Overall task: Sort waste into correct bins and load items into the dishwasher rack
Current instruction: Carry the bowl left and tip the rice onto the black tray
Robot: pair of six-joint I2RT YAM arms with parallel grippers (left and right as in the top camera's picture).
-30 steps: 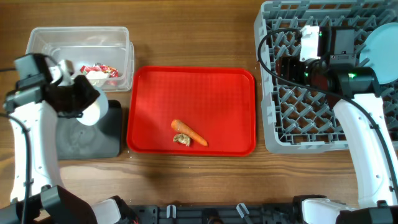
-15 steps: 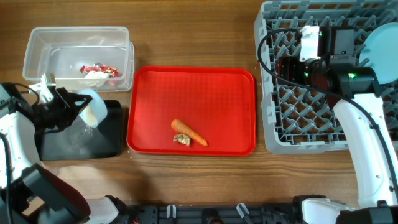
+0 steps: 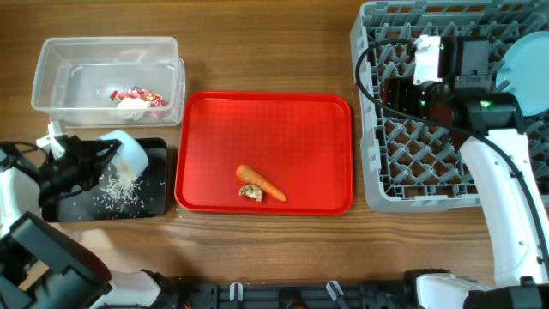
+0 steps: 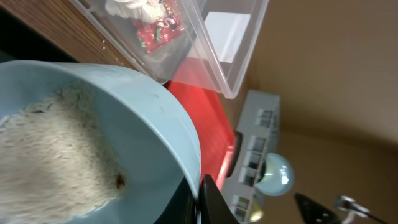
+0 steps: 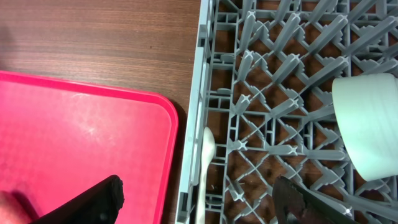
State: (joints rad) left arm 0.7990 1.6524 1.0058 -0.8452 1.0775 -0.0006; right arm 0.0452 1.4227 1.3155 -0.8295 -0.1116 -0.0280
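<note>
My left gripper (image 3: 105,156) is shut on the rim of a light blue bowl (image 3: 129,154), tipped on its side over the black tray (image 3: 154,184). White rice grains (image 3: 116,193) lie scattered on that tray, and more rice (image 4: 50,149) clings inside the bowl (image 4: 137,112). The clear tub (image 3: 60,81) holds the red wrapper (image 3: 137,93) and the white napkin (image 3: 129,106). The carrot (image 3: 262,182) and a brown food scrap (image 3: 251,194) lie on the red tray (image 3: 257,129). My right gripper (image 5: 199,199) hangs open over the left edge of the grey rack (image 3: 403,172), above a white spoon (image 5: 206,155).
A light blue plate (image 3: 527,73) stands in the rack's far right. A pale bowl (image 5: 367,124) lies on its side among the pegs. Bare wood shows between the red tray and the rack, and along the table's front edge.
My left arm has swung from beside the clear tub down toward the front, over the black tray, and tipped the bowl; rice now lies on the black tray. The right arm is still.
</note>
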